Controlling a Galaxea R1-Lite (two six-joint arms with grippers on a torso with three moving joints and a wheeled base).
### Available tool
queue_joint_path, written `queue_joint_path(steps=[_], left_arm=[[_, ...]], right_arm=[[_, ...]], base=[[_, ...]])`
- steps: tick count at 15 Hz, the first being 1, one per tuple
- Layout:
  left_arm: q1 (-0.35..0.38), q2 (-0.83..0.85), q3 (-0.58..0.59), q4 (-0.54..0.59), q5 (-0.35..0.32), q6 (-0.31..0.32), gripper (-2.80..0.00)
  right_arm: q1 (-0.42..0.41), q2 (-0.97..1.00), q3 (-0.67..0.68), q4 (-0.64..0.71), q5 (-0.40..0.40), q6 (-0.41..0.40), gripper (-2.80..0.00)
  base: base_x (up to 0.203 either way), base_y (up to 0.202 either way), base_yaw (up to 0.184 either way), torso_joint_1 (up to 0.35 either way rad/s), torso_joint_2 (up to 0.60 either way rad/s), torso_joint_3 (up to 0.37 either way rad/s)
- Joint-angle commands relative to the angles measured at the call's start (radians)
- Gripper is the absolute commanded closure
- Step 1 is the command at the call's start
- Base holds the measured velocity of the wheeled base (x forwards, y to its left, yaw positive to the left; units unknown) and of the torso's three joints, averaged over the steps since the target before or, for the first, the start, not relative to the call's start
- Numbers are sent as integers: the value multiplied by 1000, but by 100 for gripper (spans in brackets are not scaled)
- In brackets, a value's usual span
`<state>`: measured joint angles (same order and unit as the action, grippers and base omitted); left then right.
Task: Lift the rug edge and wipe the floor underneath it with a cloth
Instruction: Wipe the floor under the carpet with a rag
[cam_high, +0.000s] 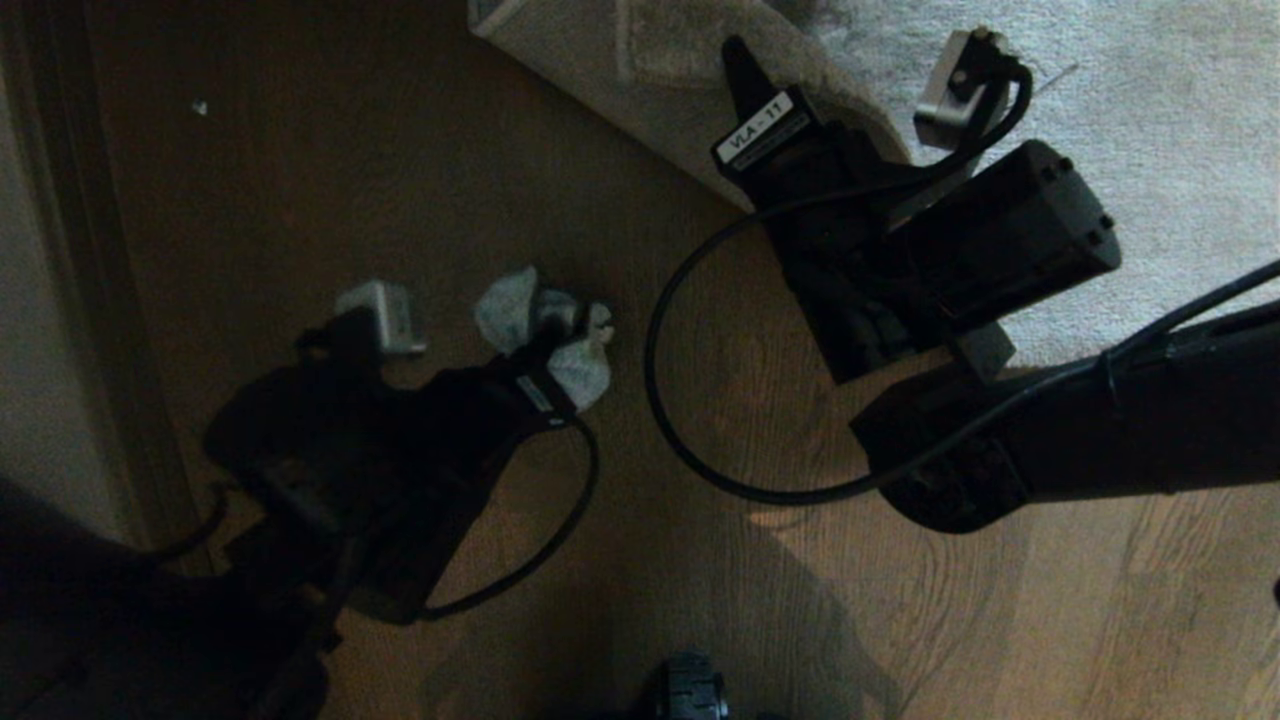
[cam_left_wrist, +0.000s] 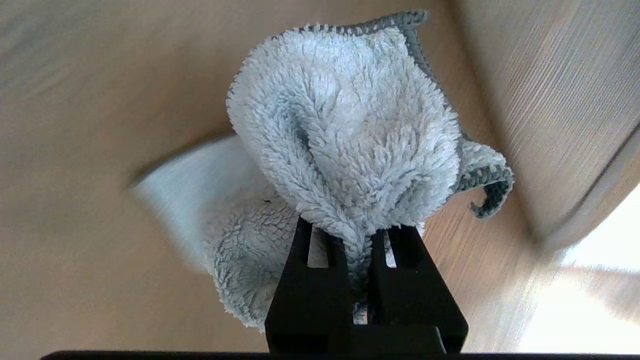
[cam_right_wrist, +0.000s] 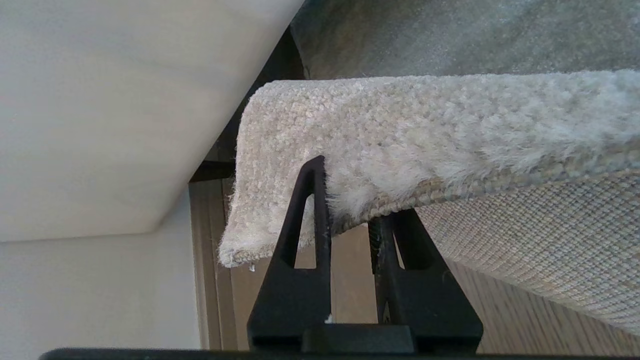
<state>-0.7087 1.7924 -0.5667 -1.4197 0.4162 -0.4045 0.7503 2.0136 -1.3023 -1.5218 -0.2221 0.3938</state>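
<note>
Surface: the floor (cam_high: 420, 180), brown wood-grain planks, is lying in front of me.
Covering: my rug (cam_high: 1150, 150), light grey-beige pile, is lying on the planks at the far right.
Raised part: the rug edge (cam_right_wrist: 380, 200) is standing off the boards at its corner, its paler woven backing showing.
Small item: the cloth (cam_high: 545, 335), pale and fluffy, is held bunched in my left gripper above the bare planks to the left of the rug.
Boundary: a pale wall (cam_high: 30, 330) is meeting the planks along my left.

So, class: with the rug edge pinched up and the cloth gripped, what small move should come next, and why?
Probably sweep the left gripper, shut on the cloth, toward the bare floor beside the rug edge that the right gripper holds raised; the cloth sits short of it.
</note>
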Motion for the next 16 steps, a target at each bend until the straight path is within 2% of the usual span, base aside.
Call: queue_joint_path(steps=[1,4,6,16], left_arm=[[-2,138,-163,-28,2,-1,0],[-1,201,-304,-38,7,1,0],[10,217,-345,-39,10,4,0],[214,170,-375,-39,12,7,0]], right_arm=[[-8,2,2,-48,-5,2,0],[-12,2,15,-48,-5,2,0],[-12,3,18,-48,-5,2,0],[-11,14,17,-48,-5,0,0]], base=[[0,0,0,0,0,0],[0,0,0,0,0,0],[0,0,0,0,0,0],[0,0,0,0,0,0]])
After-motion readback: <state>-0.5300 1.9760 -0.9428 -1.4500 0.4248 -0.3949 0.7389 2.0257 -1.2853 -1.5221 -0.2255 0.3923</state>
